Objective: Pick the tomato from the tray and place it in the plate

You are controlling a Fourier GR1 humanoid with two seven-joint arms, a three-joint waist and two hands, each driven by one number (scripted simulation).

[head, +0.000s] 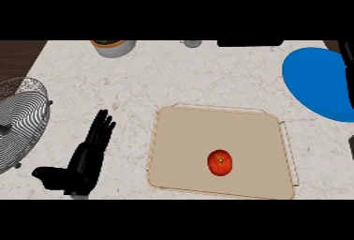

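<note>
Fingers of the left hand stretch straight and relaxed, holding nothing, beside the tray's left edge. On the tray lies the tomato, nearer its front edge; the blue plate sits at the counter's right edge.

My counter is pale marble, and the beige tray lies flat on it right in front of me. Up and to the right of the tray sits the blue plate; well to the tray's left stands a wire basket. Beyond the tray's far left corner a grey plant pot rests near the counter's back edge.
</note>
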